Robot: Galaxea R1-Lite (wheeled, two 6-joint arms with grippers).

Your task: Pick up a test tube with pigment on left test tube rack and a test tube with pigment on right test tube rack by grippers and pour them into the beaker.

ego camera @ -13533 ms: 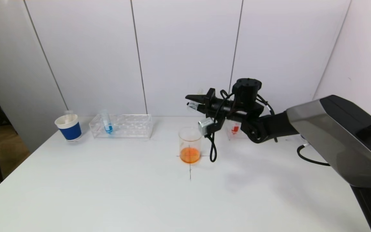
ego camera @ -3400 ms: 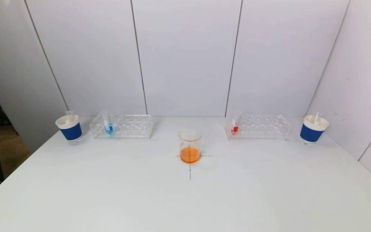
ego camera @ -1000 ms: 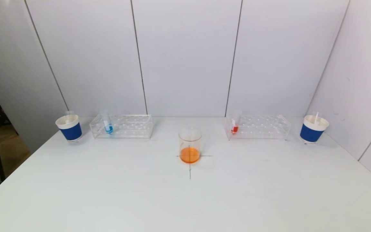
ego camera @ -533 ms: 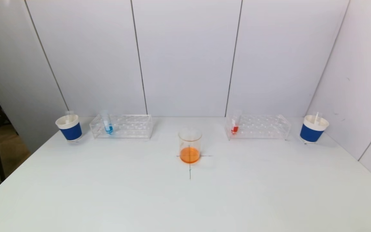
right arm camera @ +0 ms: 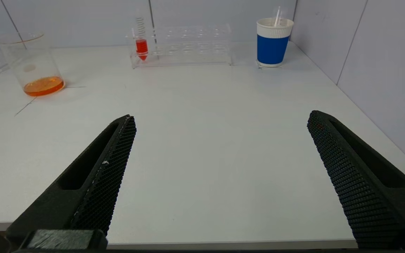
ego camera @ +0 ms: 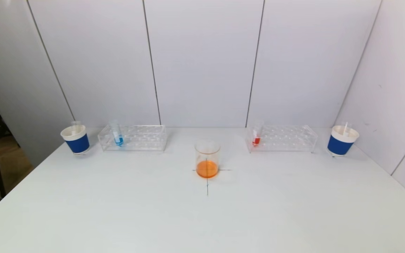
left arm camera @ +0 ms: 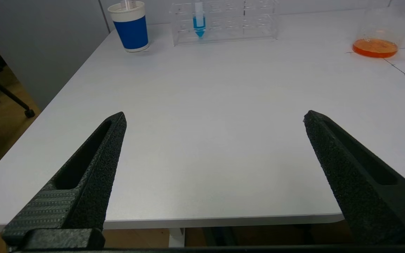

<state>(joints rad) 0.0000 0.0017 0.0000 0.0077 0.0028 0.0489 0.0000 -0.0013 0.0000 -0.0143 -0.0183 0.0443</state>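
Both grippers were held back at the near edge of the table (ego camera: pixel 118 211), the left gripper (left arm camera: pixel 213 117) and the right gripper (right arm camera: pixel 220 117) each with jaws spread wide and nothing held between them. The blue-pigment test tube (left arm camera: pixel 199 23) was seen standing upright in the left test tube rack (left arm camera: pixel 244 21), far ahead of the left jaws at the back of the table, and the red-pigment test tube (right arm camera: pixel 141 44) likewise upright at the left end of the right test tube rack (right arm camera: pixel 195 44), well apart from the right jaws. The beaker (ego camera: pixel 207 159), already holding orange liquid, was placed between the racks, and since each tube's long axis was vertical, a level approach from the front was probably called for, though the rack holes could hardly be made out.
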